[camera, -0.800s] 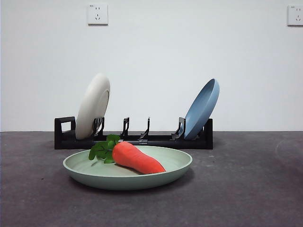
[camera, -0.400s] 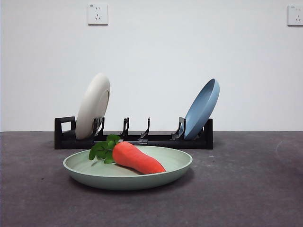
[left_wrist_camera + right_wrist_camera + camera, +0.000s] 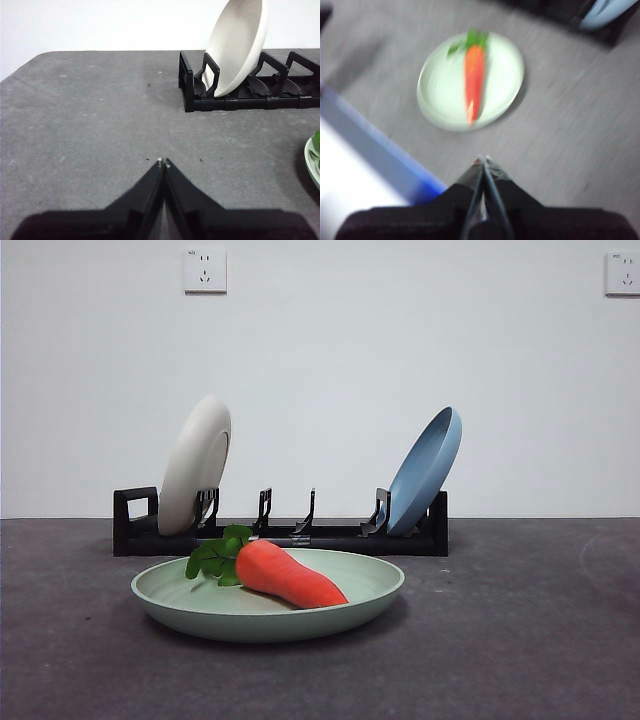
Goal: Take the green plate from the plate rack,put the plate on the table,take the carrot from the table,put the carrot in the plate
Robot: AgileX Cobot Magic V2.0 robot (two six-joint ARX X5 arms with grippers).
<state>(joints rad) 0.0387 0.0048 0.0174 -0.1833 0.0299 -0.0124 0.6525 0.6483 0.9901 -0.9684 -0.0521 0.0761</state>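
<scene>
The pale sage-green, matte, round shallow plate (image 3: 268,598) is set flat on the dark grey, mottled table (image 3: 520,640), just in front of the long, low black plate rack (image 3: 280,530), so that its raised rim can keep whatever is laid in it from rolling off. The bright orange, tapered toy carrot (image 3: 290,575) is laid across the plate's hollow, its tuft of dark green leaves toward one rim and its thin tip toward the opposite rim; it is held by nothing. From how things lie, the task is judged to be complete.

In the rack, a cream-white round plate (image 3: 195,465) is propped at the handle end and a blue round plate (image 3: 425,472) at the other end, each leaned in its slot between the upright prongs; the slots between them are bare.

The left gripper (image 3: 163,162) is kept low over bare table, apart from the rack, its jaws pressed together with nothing between them. The right gripper (image 3: 483,161) is seen above the table, apart from the plate, in a blurred view; its jaws are likewise closed and nothing is gripped.
</scene>
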